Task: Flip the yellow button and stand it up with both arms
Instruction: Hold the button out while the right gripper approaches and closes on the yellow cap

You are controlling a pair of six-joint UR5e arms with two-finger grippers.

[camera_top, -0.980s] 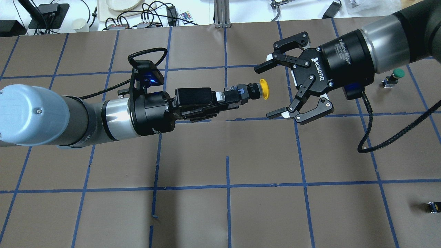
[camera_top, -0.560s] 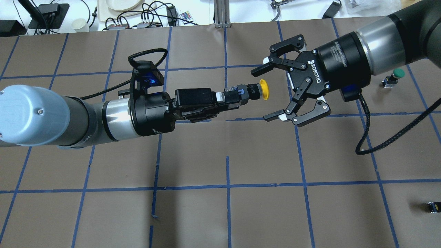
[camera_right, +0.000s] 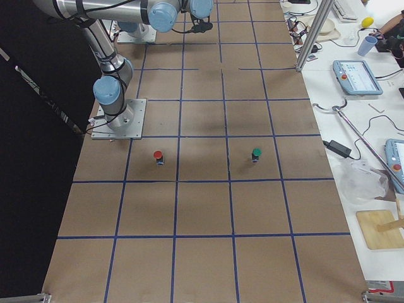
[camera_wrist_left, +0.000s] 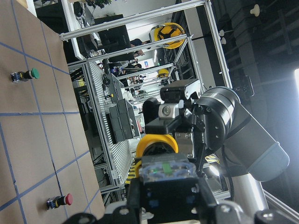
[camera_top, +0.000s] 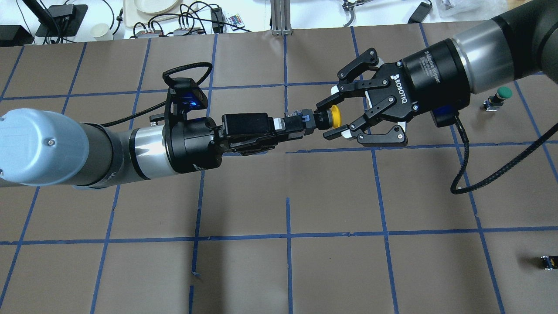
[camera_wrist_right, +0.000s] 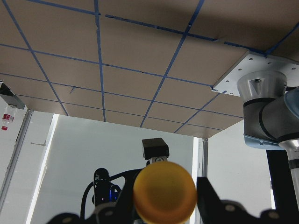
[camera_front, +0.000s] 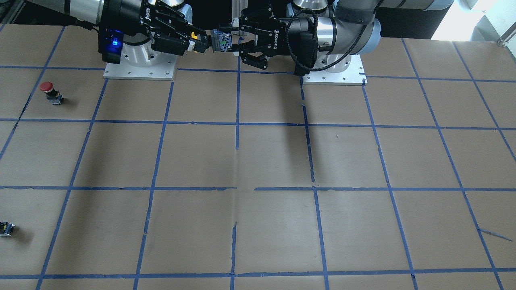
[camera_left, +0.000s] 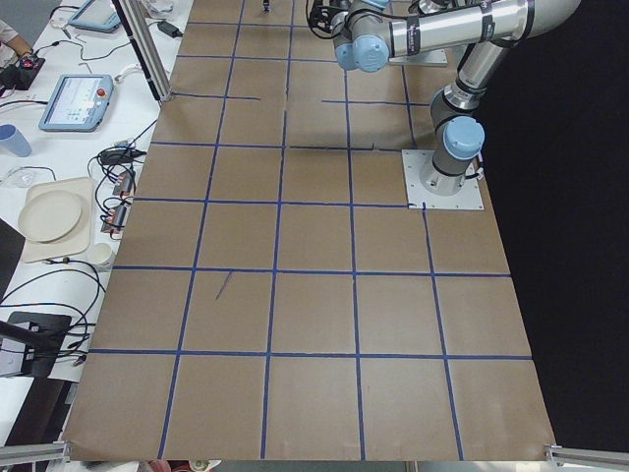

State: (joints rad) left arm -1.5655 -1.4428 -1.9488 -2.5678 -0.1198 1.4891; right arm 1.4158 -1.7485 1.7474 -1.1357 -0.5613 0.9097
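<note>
The yellow button (camera_top: 335, 118) hangs in the air, lying sideways, with its cap pointing to the overhead view's right. My left gripper (camera_top: 301, 124) is shut on its dark base. My right gripper (camera_top: 328, 120) has come in from the right, and its fingers (camera_top: 324, 104) are closing on the yellow cap from both sides. In the front-facing view the button (camera_front: 221, 41) sits between the left gripper (camera_front: 238, 40) and the right gripper (camera_front: 197, 42). The cap (camera_wrist_right: 164, 191) fills the bottom of the right wrist view. It also shows in the left wrist view (camera_wrist_left: 156, 144).
A green-capped button (camera_top: 497, 98) stands at the table's right. A red-capped button (camera_front: 48, 90) stands near it. The red-capped button's base shows at the right edge. Cables and plates lie on the white bench (camera_top: 174, 13) beyond the table.
My right gripper has barely moved, and its fingers, wide open before, are now closing on the yellow cap. The left arm and the button have stayed still.
</note>
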